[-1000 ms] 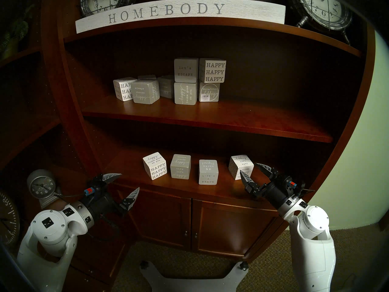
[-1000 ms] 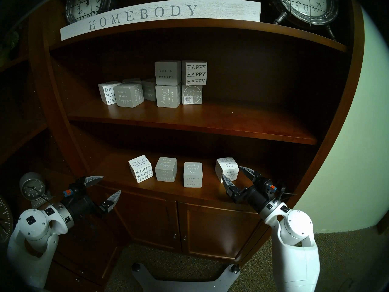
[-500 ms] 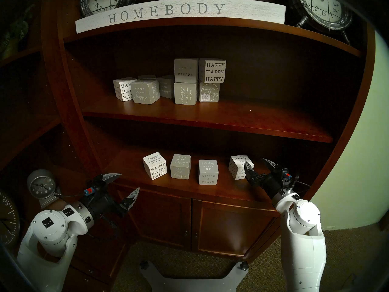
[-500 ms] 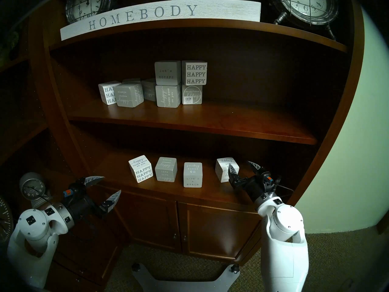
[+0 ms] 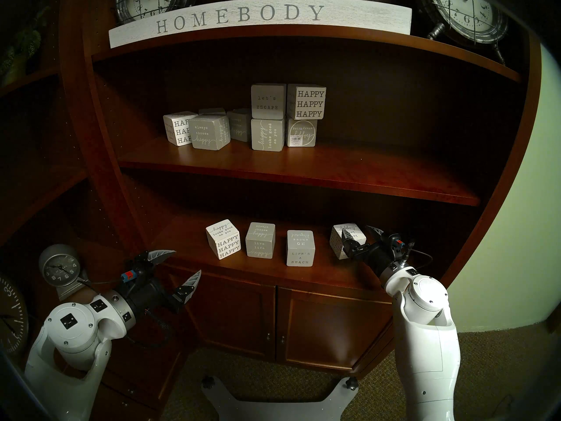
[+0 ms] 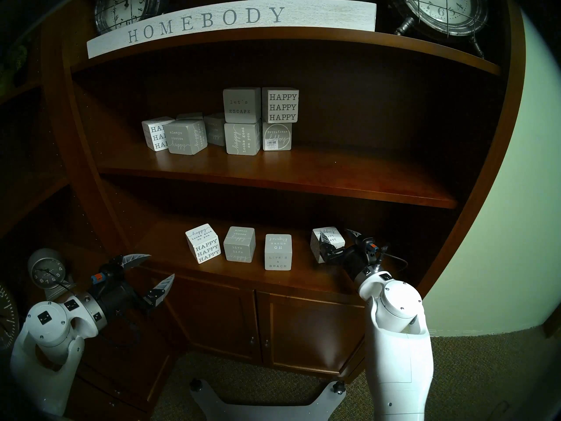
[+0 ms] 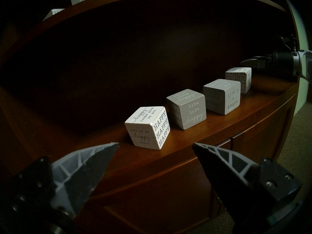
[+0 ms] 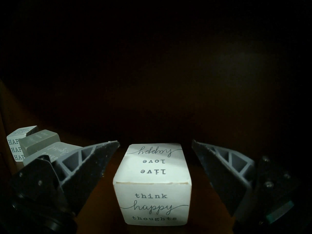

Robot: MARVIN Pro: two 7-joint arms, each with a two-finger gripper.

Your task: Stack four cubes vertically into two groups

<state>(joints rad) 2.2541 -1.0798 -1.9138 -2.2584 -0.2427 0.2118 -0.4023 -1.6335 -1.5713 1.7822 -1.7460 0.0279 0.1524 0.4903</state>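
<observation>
Four cubes stand in a row on the lower shelf (image 5: 303, 277): white "HAPPY HAPPY HAPPY" (image 5: 223, 239), grey "live life happy" (image 5: 260, 240), pale grey "LIFE'S A BEACH" (image 5: 300, 247) and, at the right end, white "think happy thoughts" (image 5: 335, 241). My right gripper (image 5: 356, 231) is open and just above the "think happy thoughts" cube (image 8: 152, 186), with its fingers not yet down beside it. My left gripper (image 5: 187, 261) is open and empty, off the shelf's left front corner and pointing at the "HAPPY HAPPY HAPPY" cube (image 7: 148, 127).
The middle shelf (image 5: 303, 174) hangs low over the row. It carries several more cubes, among them the grey "let's ESCAPE" cube (image 5: 268, 101) on a two-high stack. A small clock (image 5: 59, 268) stands left of my left arm. Cabinet doors (image 5: 273, 320) are below.
My right gripper has moved forward into the lower shelf, from in front of the "think happy thoughts" cube to just above it. My left arm has not moved.
</observation>
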